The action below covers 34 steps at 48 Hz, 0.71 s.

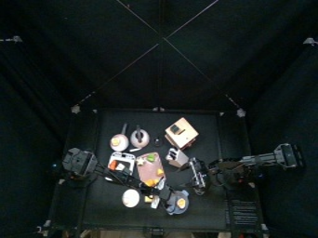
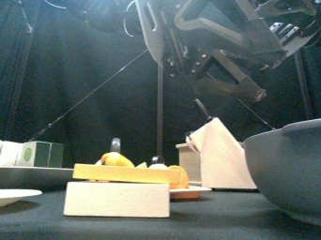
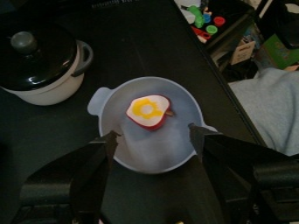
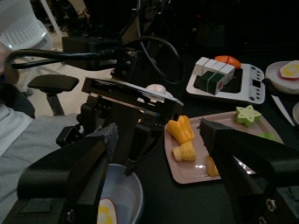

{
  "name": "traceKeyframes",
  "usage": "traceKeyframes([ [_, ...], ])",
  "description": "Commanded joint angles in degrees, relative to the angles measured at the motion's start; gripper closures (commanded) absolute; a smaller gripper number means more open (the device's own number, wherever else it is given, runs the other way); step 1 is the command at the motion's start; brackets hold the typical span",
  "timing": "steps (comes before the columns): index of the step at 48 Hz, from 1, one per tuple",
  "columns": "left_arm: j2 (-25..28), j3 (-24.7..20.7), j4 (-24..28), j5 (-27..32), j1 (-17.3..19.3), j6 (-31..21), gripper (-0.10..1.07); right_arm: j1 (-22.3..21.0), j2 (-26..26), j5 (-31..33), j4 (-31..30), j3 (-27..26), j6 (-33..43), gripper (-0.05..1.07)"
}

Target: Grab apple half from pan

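In the left wrist view the apple half [image 3: 149,111], a small rounded piece with a yellow centre and a red rim, lies in a pale pan [image 3: 146,153]. My left gripper [image 3: 158,140] is open above the pan, with one jaw on each side of it, and holds nothing. My right gripper [image 4: 163,140] is open and empty. It hangs over the table's right part and faces the left gripper [image 4: 128,103]. The pan's edge [image 4: 122,194] shows low in the right wrist view. In the top view the left arm [image 1: 82,164] comes in from the left and the right arm [image 1: 267,163] from the right.
A pot with a dark lid [image 3: 41,63] stands close to the pan. A tray with yellow pieces [image 4: 187,144] and a sushi tray [image 4: 222,77] lie nearby. A yellow block on a white block [image 2: 119,173], a box [image 2: 220,155] and a big dark bowl [image 2: 288,173] stand at the front. A person's sleeve [image 3: 271,96] shows beyond the table edge.
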Motion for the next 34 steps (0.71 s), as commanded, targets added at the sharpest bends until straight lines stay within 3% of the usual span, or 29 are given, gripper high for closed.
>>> traceKeyframes([
  [1, -4.5, 1.0, -0.7, 1.7, 0.2, 0.0, -0.01, -0.1, -0.6, -0.2, 0.2, -0.5, 0.0, -0.01],
  [8, -10.9, 7.0, -3.9, 9.2, 0.1, 0.0, -0.01, 0.0, -0.5, -0.2, 0.2, -0.5, 0.0, -0.01],
  [17, -18.6, 14.5, -11.4, 25.7, -0.4, 0.1, -0.01, -0.1, -0.4, -0.1, 0.2, -0.5, 0.0, -0.01],
  [25, -22.9, 17.8, -19.8, 40.0, -0.9, 0.2, -0.01, -0.1, -0.3, -0.2, 0.3, -0.5, 0.0, -0.01],
  [34, -24.0, 19.6, -29.1, 58.1, -0.4, -0.1, -0.01, -0.3, -0.1, -0.2, 0.3, -0.5, 0.1, -0.01],
])
